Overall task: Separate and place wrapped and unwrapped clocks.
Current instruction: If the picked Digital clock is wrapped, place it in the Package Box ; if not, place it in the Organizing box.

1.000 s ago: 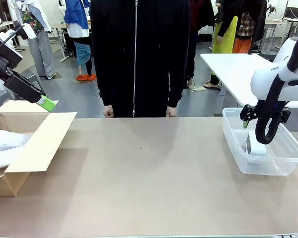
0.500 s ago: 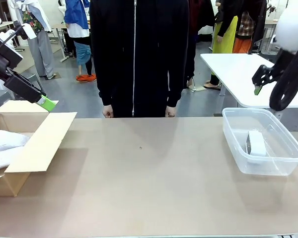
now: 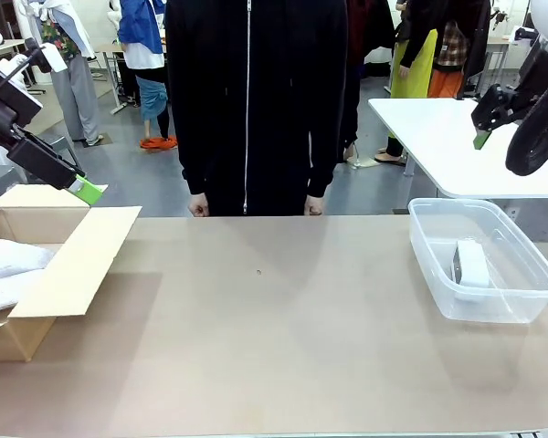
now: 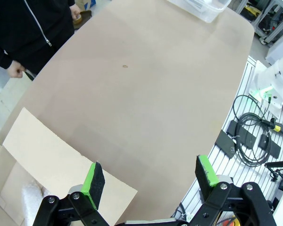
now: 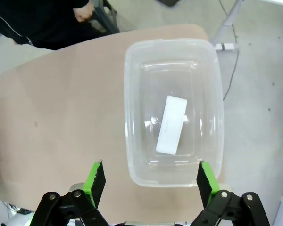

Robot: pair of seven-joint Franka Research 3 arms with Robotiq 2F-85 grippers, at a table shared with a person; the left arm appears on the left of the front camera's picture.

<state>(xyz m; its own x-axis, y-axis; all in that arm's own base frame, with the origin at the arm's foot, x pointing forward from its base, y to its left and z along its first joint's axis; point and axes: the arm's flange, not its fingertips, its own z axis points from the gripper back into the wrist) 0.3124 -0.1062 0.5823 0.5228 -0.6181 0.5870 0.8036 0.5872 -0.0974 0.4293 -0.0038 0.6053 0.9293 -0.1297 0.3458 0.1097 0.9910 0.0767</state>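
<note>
The bare white clock [image 3: 472,263] [image 5: 172,124] lies in the clear plastic bin [image 3: 521,306] [image 5: 132,94] at the table's right end. Whitish bubble-wrapped bundles [image 3: 7,260] [image 4: 30,193] lie inside the cardboard box [image 3: 68,274] [image 4: 52,155] at the left end. My right gripper [image 5: 148,179] hangs open and empty high above the bin; its green pad [image 3: 480,140] shows at the upper right in the front view. My left gripper [image 4: 148,181] is open and empty above the box's flap, with a green pad [image 3: 88,190] near the box's far edge.
A person in a black zipped jacket [image 3: 256,100] stands at the far edge of the table, hands [image 3: 199,207] hanging at the sides. The brown tabletop [image 3: 274,319] between box and bin is bare. Cables [image 4: 254,141] lie beside the table.
My right arm has lifted out of the bin and risen high above it, leaving the bare clock inside. The left arm has stayed still.
</note>
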